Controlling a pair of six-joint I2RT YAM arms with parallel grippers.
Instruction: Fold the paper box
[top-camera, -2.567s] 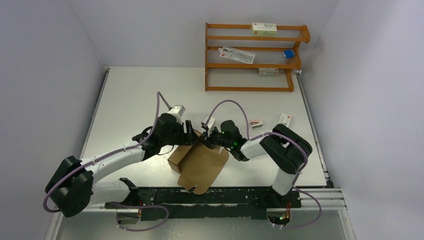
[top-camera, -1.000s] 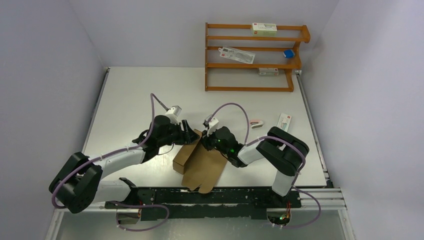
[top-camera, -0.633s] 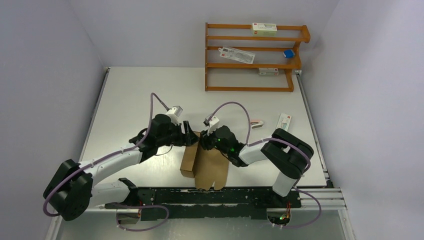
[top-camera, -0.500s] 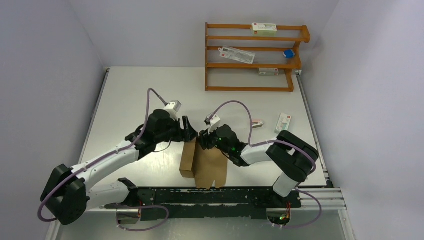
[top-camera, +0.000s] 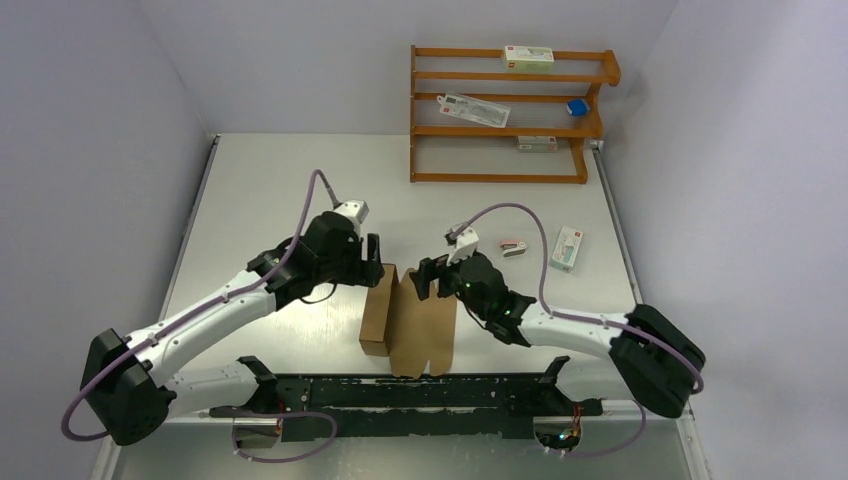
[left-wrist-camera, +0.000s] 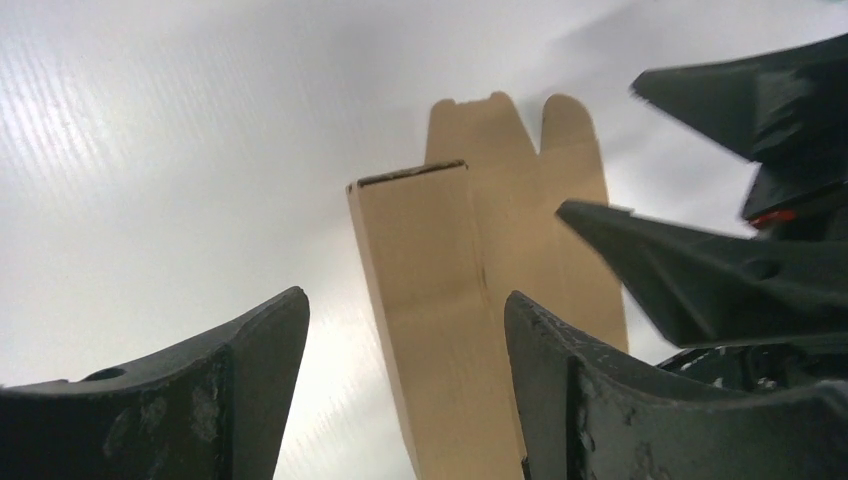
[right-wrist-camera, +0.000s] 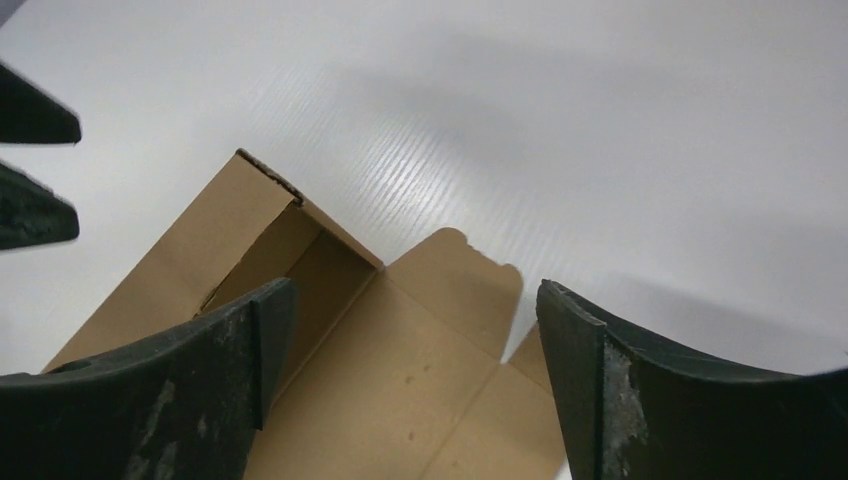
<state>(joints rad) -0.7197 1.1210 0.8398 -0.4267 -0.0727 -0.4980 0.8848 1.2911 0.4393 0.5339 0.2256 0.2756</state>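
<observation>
Both your claws have let go and drawn back from the cardboard. Your left gripper (top-camera: 376, 262) and right gripper (top-camera: 428, 280) stand wide open, holding nothing. Just in front of their tips and between them, the paper box (top-camera: 410, 322) lies on the table (top-camera: 260, 190) near its front edge, with its raised tube section on the left and flat flaps on the right.
</observation>
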